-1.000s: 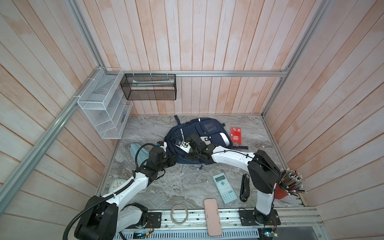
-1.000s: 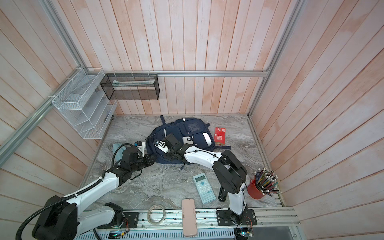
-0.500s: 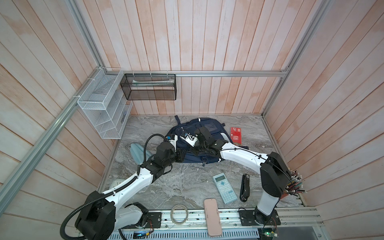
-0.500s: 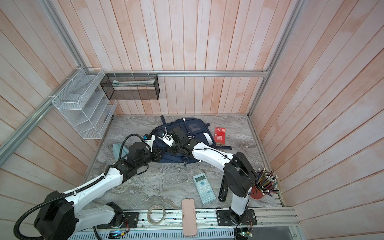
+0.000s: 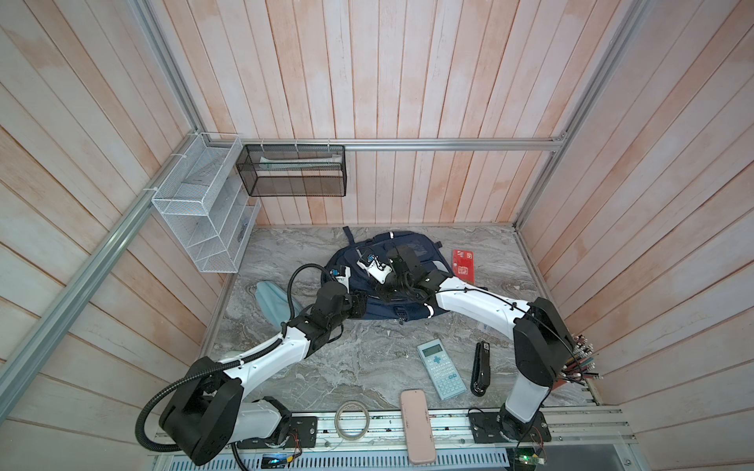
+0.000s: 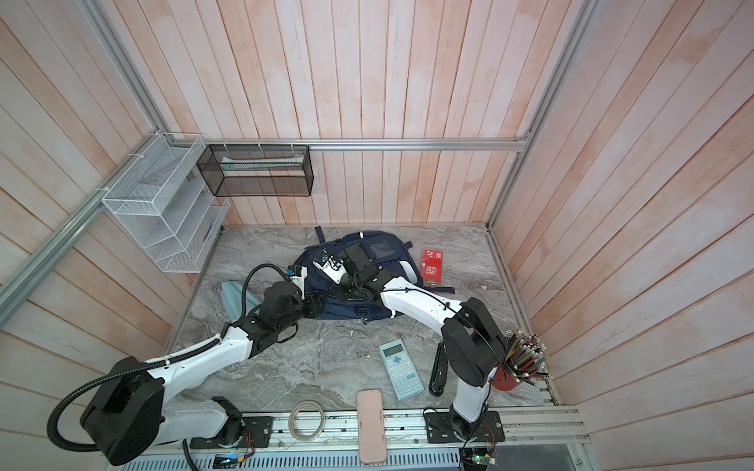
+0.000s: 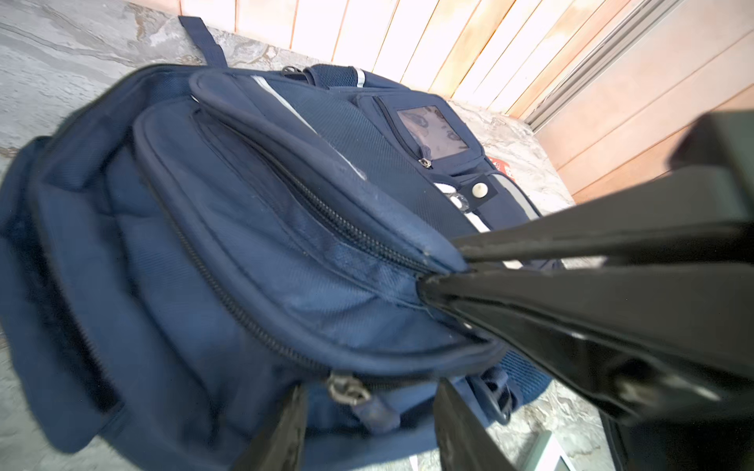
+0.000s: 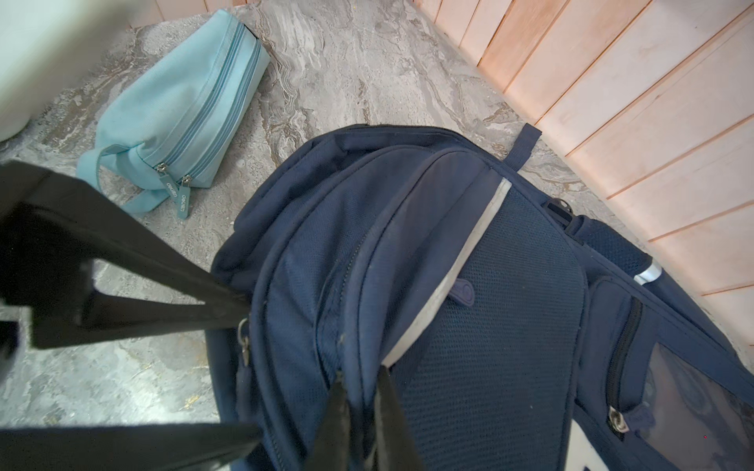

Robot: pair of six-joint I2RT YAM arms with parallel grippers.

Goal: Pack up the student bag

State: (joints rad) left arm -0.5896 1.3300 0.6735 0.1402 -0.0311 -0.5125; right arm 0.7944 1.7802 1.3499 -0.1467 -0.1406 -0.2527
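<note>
The navy student bag (image 5: 412, 248) (image 6: 379, 244) lies on the marble floor near the back wall, its zipped pockets facing up. My right gripper (image 5: 385, 290) (image 8: 361, 377) is shut on a fold of the bag's pocket rim (image 8: 367, 285) and holds it raised. In the left wrist view its fingers (image 7: 571, 244) pinch that rim. My left gripper (image 5: 361, 310) (image 7: 372, 387) is open at the bag's near left edge. A metal zipper pull (image 7: 347, 392) (image 8: 243, 340) sits between its two fingers, untouched.
A light-blue pouch (image 5: 271, 301) (image 8: 179, 122) lies left of the bag, and a red booklet (image 5: 464, 266) right of it. Nearer the front are a calculator (image 5: 441, 369), black stapler (image 5: 481, 369), pink case (image 5: 416, 426), tape roll (image 5: 352, 420) and pencil cup (image 6: 518, 363). Wire racks (image 5: 204, 216) hang at the back left.
My left gripper has slid right along the bag's front edge and its jaws have spread apart. The right gripper has kept its pinch on the rim, shifting slightly.
</note>
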